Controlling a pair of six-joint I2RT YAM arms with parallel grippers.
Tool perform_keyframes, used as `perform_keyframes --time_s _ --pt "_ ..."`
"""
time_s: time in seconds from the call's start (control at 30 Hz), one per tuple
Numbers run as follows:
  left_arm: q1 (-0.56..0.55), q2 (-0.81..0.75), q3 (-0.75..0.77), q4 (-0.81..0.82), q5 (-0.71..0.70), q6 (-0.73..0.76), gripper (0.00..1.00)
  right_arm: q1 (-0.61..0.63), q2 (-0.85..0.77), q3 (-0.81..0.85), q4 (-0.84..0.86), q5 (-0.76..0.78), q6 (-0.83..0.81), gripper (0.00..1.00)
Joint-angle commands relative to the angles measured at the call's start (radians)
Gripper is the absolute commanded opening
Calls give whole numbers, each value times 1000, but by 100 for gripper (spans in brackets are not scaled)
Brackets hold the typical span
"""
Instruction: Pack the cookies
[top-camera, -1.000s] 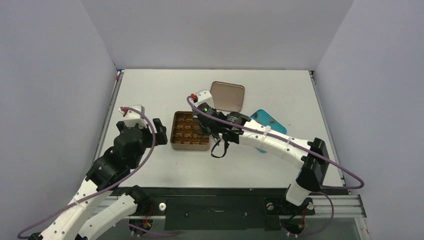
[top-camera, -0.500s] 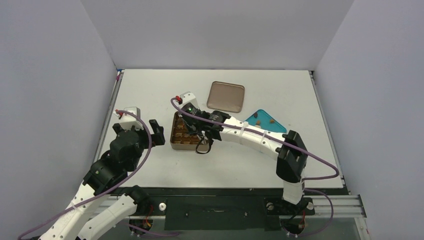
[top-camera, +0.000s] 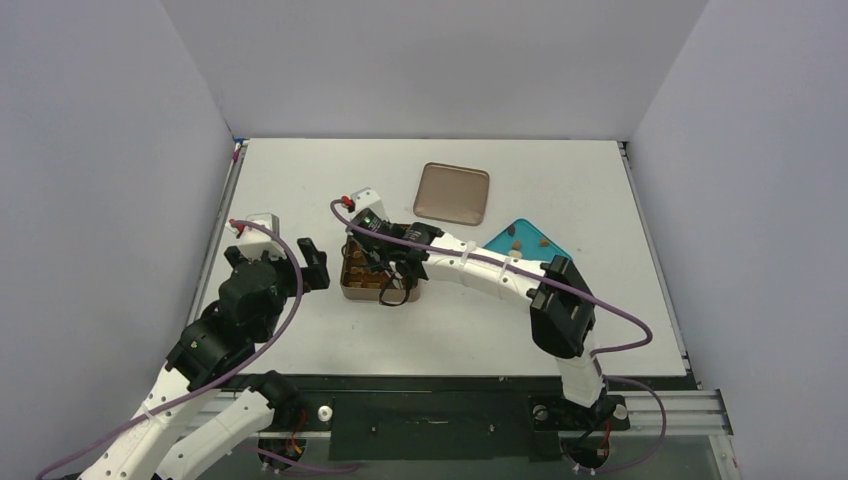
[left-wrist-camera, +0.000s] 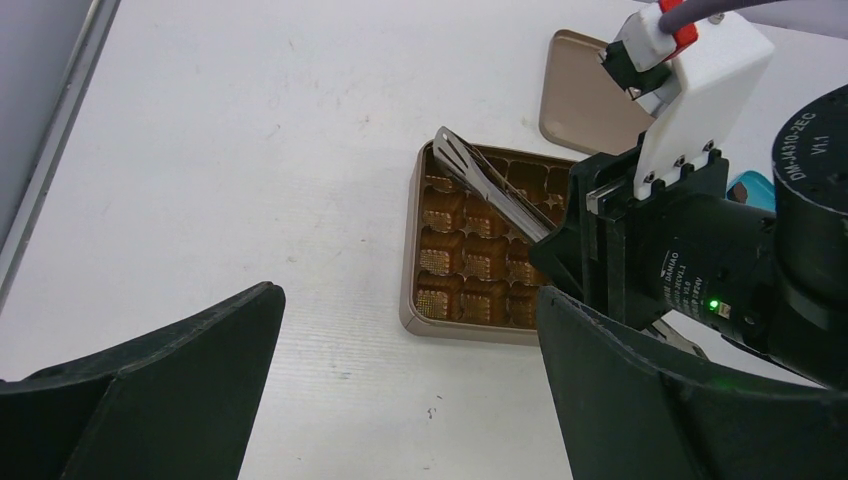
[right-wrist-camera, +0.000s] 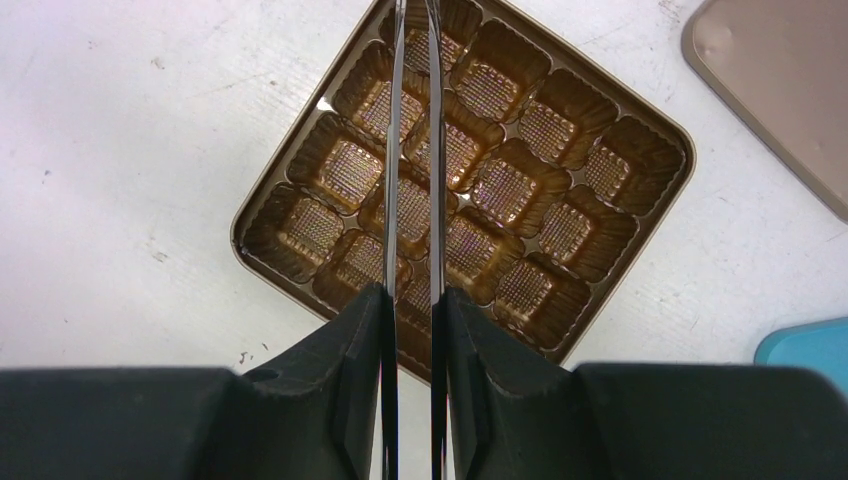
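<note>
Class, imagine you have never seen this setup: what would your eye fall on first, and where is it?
The right gripper is shut on slim metal tongs, pointing them over the gold gridded tin at mid-table; the cells that show look empty. To the tin's right a teal plate carries a few small cookies. The left gripper hovers open beside the tin's left edge.

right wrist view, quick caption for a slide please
Right pincer grips metal tongs over the gridded tin, its visible cells empty.
</note>
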Motion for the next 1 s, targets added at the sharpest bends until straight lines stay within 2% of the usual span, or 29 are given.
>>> perform_keyframes --time_s 0.0,0.97 --pt "10 -6 -1 43 -4 -4 97 -10 6 44 35 5 2 17" --pt "27 -4 -2 48 18 -2 97 -25 25 49 47 16 21 36"
